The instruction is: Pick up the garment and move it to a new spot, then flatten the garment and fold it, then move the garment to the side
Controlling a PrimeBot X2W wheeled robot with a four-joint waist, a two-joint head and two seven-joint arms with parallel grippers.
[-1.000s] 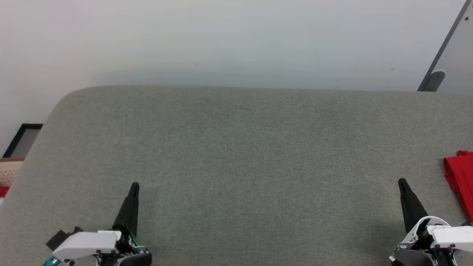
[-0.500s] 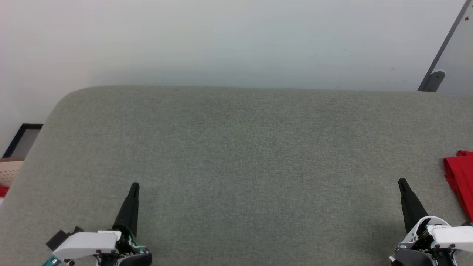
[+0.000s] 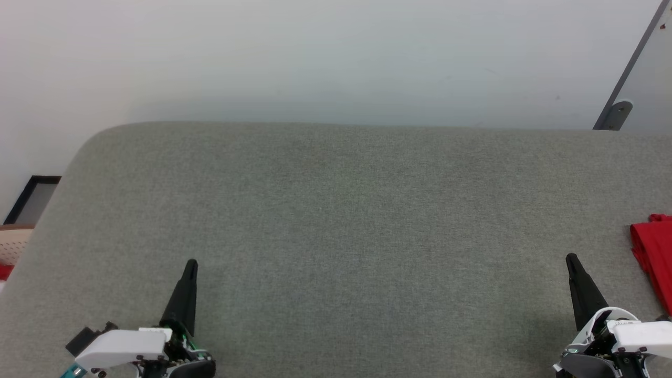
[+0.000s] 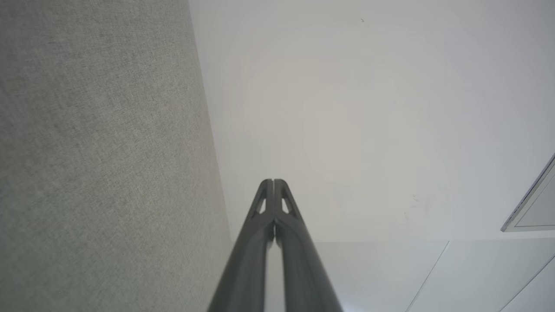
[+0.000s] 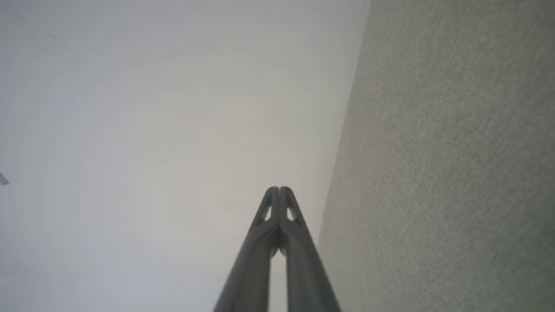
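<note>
I count 1 red garment point(image 3: 653, 252) on the counter point(image 3: 336, 220), far right; left fingers point(image 3: 183, 299), right fingers point(image 3: 583, 294): pressed together, empty.

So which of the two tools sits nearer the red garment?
The right tool, low at the head view's right; the garment lies just beside it, the left tool sits far across.

Dark fingers point(image 5: 256, 260) pressed together, grey fabric surface point(image 5: 455, 173) right, pale wall point(image 5: 151, 130) left

The garment point(image 3: 655, 257) is cut off by the head view's right edge; its lettering is unseen.
</note>
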